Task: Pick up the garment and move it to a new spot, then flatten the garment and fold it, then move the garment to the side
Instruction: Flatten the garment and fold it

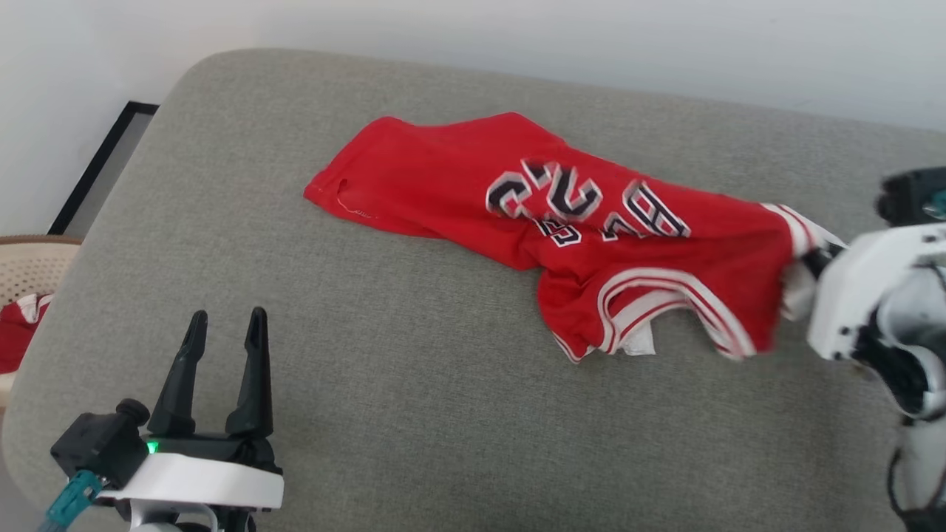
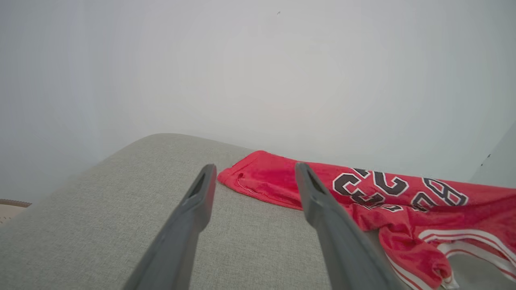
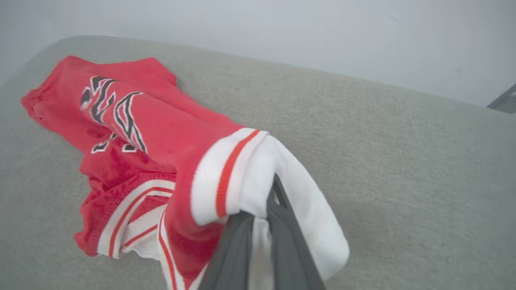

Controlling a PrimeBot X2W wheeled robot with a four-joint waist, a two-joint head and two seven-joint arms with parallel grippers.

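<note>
Squeezed almost shut: the right gripper (image 3: 262,201), with its two long dark fingers (image 3: 290,245) pinching the white cloth at the edge of the garment (image 3: 161,121), a soft red sleeveless jersey shirt with red-and-white striped edges and black letters with white outlines. Puffed up around the finger tips and hanging over them, a fold of that white cloth.

Trailing away from the pinch, toward the far left of the right wrist view: the red body of the shirt, crumpled and twisted, with the letters and number turned sideways and partly creased. Lying on top of a big grey woven-cloth cushion (image 1: 369,384) with rounded corners. Seen from the head: stretched out long, from the right side of the cushion over toward the middle, with the plain red end pointing left and the striped trim bunched at the front.

Down at the lower left of the head view, well apart from the shirt: the left gripper (image 1: 228,318), spread wide, holding nothing, held above bare cushion. Aimed toward the shirt's plain red end in the left wrist view, not touching it.

Behind the cushion, a plain white wall (image 1: 591,44). Past the cushion's left edge, a thin black frame (image 1: 96,166) low by the wall, and a pale woven basket (image 1: 29,258) with something red and white inside.
</note>
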